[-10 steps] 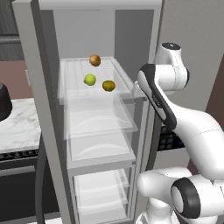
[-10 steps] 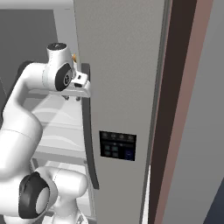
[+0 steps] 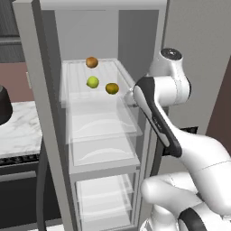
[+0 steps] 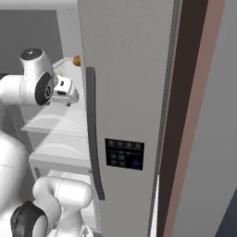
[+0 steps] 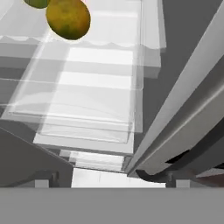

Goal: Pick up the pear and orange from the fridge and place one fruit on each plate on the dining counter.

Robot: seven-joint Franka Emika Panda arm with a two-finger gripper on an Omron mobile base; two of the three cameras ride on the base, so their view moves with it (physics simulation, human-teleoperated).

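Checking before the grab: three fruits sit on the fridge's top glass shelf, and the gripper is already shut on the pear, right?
Not quite. The pear lies free on the fridge shelf beside the orange and a browner fruit; the left base view shows nothing gripping it.

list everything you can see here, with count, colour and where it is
fridge: 1, grey outside, white inside, left door open
glass shelves: several, clear, stacked inside the fridge
pear: 1, yellow-green, top shelf, middle
orange: 1, yellow-orange with olive shading, top shelf, right of the pear, nearest the arm
third fruit: 1, duller brownish orange, top shelf, behind the pear
closed fridge door: 1, grey, with a long dark handle and a dark control panel
marble worktop: 1, white with grey veins, left of the fridge
robot arm: 1, white with dark joints, right of the shelves
end effector: 1, open, at the shelf edge, holding nothing
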